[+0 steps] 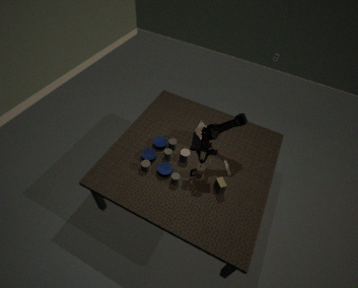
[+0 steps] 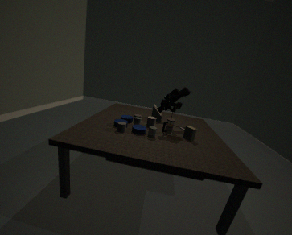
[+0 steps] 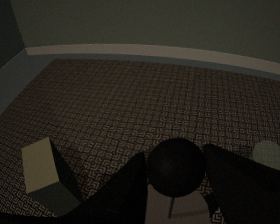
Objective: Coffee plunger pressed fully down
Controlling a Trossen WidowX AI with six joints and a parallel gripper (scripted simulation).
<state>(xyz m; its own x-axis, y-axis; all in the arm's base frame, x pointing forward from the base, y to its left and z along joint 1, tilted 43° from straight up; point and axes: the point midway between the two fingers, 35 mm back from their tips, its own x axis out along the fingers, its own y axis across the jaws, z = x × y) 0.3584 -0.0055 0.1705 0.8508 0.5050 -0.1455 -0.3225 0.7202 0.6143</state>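
The coffee press (image 1: 197,176) (image 2: 168,127) stands upright on the dark table (image 1: 135,189) (image 2: 122,150), just right of the middle. Its round dark plunger knob (image 3: 176,165) sits on top, with a thin rod showing below it in the wrist view. My gripper (image 1: 202,158) (image 2: 170,117) (image 3: 173,156) comes down on the press from above. Its two dark fingers are shut on the knob from the left and the right. The lower part of the press is hidden by the fingers in the wrist view.
Three blue discs (image 1: 160,142) (image 1: 148,154) (image 1: 164,169) and several small pale cylinders (image 1: 184,155) (image 1: 176,178) stand left of the press. A tan block (image 1: 220,184) (image 2: 190,133) (image 3: 40,163) stands close on its right. One pale cylinder shows in the wrist view (image 3: 269,155).
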